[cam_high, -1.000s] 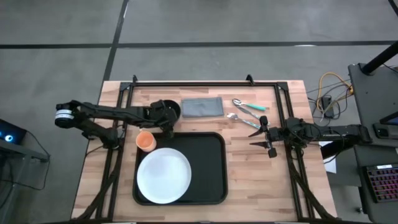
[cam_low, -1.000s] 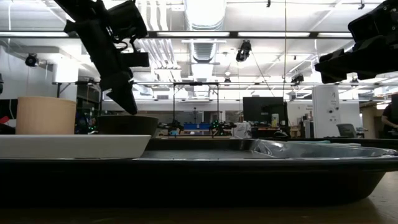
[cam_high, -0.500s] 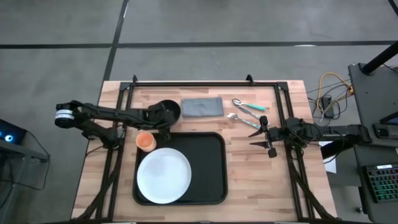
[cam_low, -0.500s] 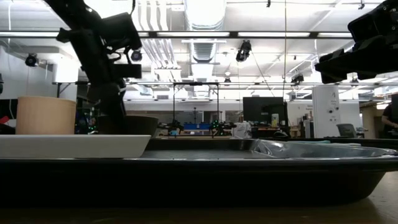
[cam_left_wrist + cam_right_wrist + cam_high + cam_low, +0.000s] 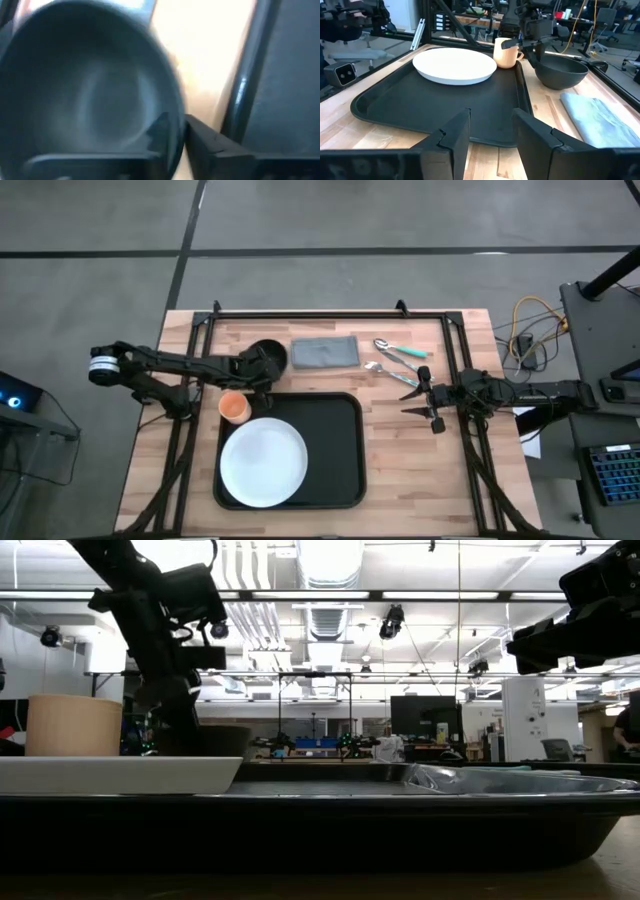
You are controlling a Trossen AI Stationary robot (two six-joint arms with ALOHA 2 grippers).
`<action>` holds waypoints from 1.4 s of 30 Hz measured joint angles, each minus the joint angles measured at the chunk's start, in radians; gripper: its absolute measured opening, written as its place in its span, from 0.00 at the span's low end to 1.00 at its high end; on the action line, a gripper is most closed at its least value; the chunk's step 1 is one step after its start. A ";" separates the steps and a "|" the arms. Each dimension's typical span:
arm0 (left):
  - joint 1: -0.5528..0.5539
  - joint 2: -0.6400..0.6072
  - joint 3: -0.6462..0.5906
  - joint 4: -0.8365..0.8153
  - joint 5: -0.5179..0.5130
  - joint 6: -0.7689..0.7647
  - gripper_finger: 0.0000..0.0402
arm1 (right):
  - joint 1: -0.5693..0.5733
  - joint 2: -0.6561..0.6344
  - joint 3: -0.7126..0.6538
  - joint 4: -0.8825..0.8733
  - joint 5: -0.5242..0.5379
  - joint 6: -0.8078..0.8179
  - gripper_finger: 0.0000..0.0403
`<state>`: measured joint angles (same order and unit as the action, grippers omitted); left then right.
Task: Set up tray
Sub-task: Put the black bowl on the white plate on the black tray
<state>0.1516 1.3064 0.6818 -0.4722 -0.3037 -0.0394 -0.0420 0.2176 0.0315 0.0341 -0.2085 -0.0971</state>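
The black tray lies on the table's near middle and carries a white plate on its left half. An orange cup stands by the tray's far left corner. Behind it a black bowl rests on the wood, and my left gripper is shut on its rim. A grey folded cloth and some cutlery lie farther right. My right gripper hovers open to the right of the tray, holding nothing. My left gripper pinches the bowl's rim on its near side, with one finger inside the bowl and the other finger outside. The fingers come from above, slanting down from the table's left. The bowl stays upright on the table.
A black metal frame runs along the table's far edge and down both sides. Bare wood shows between the tray and the right rail. The tray's right half holds nothing.
My left gripper has come down and a little toward the table's left, from above the bowl onto its near rim, and has taken hold of it. The bowl has stayed in place.
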 joint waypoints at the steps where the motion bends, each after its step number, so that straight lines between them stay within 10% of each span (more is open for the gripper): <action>1: 0.000 0.000 0.001 0.000 0.010 0.000 0.04 | 0.000 0.000 0.000 0.000 0.000 0.000 0.33; 20: -0.070 0.000 0.104 -0.128 0.040 0.056 0.00 | 0.000 0.000 0.000 0.000 0.000 0.000 0.32; 42: -0.567 0.000 0.330 -0.321 0.155 -0.050 0.00 | 0.000 0.000 0.000 0.000 0.000 0.000 0.33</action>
<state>-0.4151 1.3063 1.0122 -0.7934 -0.1490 -0.0896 -0.0418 0.2176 0.0315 0.0338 -0.2085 -0.0969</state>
